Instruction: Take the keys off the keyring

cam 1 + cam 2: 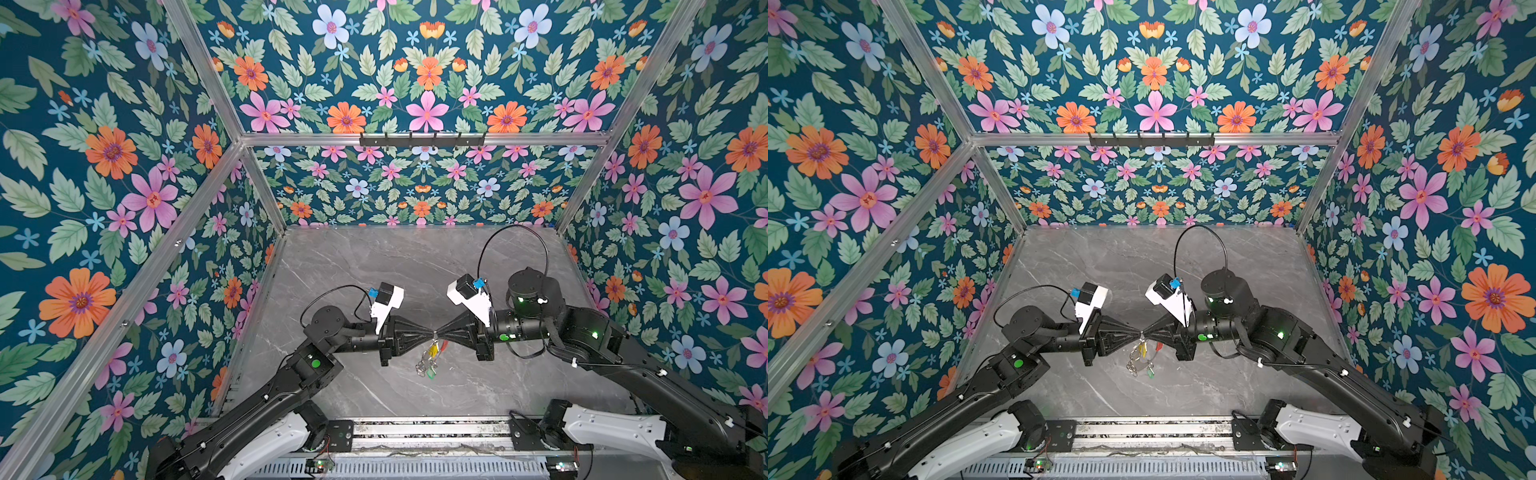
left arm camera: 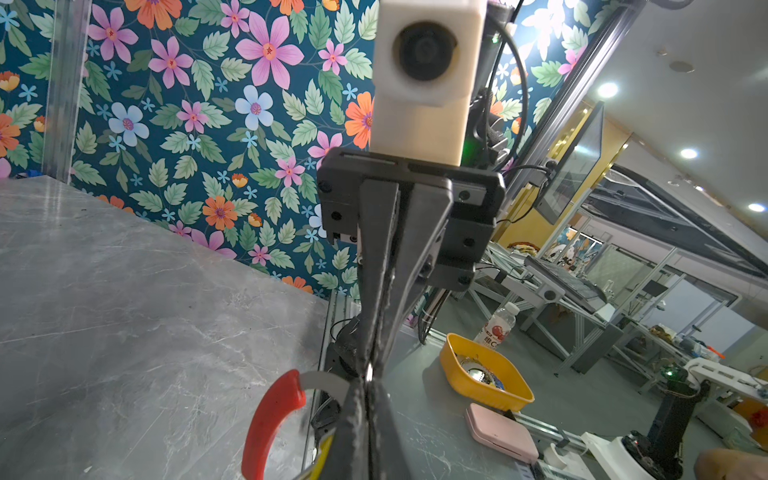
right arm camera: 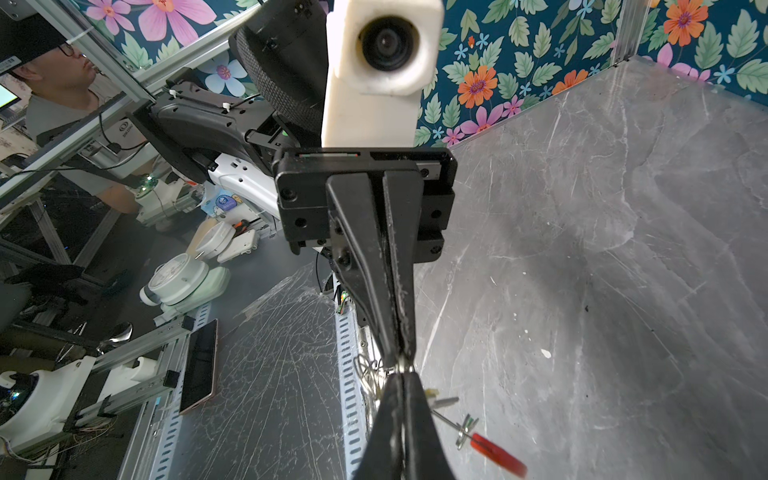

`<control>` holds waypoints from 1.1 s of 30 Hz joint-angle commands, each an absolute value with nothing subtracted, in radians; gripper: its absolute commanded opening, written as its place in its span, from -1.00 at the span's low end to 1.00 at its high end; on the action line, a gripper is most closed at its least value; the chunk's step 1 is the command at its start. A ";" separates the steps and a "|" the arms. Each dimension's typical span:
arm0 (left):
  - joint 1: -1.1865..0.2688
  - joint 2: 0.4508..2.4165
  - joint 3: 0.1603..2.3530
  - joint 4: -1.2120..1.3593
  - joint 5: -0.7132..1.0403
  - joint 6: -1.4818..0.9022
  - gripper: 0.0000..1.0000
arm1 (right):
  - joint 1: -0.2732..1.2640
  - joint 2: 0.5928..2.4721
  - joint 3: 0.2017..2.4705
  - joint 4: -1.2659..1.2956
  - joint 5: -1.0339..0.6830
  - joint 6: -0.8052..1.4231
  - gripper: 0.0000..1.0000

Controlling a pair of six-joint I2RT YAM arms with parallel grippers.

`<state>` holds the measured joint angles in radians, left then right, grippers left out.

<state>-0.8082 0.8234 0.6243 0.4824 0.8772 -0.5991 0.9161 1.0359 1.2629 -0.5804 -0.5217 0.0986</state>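
Over the middle of the grey marble table [image 1: 374,270], my left gripper [image 1: 432,332] and right gripper [image 1: 439,332] meet tip to tip, well above the surface. Both are shut on the keyring, a thin grey hoop [image 2: 328,382] with a red sleeve [image 2: 270,419]. In the right wrist view the hoop's wire [image 3: 449,422] runs out of my shut right gripper [image 3: 401,378] to the red sleeve [image 3: 496,453]. The keys hang below the tips in both top views: a yellow tag [image 1: 433,350], a green tag [image 1: 430,373] and silver split rings [image 1: 423,365]. My left gripper's tips are just above the yellow tag [image 2: 322,457].
Floral walls with aluminium posts close in the table on three sides. A black hook rail [image 1: 422,139] runs along the back wall. Beyond the table's front edge stand a yellow tray [image 2: 486,374], a pink case [image 2: 500,432] and a phone [image 3: 199,365].
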 commanded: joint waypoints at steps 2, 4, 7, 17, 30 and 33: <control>-0.808 0.829 0.615 0.571 0.890 -0.633 -0.99 | 0.917 1.042 1.264 -0.546 -0.529 0.099 -1.00; -0.808 0.826 0.606 0.590 0.884 -0.642 -1.00 | 0.917 1.037 1.260 -0.531 -0.524 0.105 -1.00; -0.808 0.818 0.592 0.619 0.862 -0.652 -1.00 | 0.917 1.006 1.230 -0.465 -0.505 0.131 -0.66; -0.808 0.805 0.502 0.886 0.741 -0.713 -1.00 | 0.916 0.831 0.931 0.124 -0.380 0.398 -0.04; -0.815 0.831 0.454 1.071 0.604 -0.731 -1.00 | 0.943 0.914 0.839 0.376 -0.391 0.509 -0.20; -0.816 0.830 0.444 1.078 0.584 -0.725 -1.00 | 0.946 0.921 0.833 0.393 -0.390 0.517 -0.28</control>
<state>-0.8143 0.8318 0.4488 1.0107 0.6212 -0.7303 0.9417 0.9161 0.8349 0.3122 -0.3893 0.4934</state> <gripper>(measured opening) 0.051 0.369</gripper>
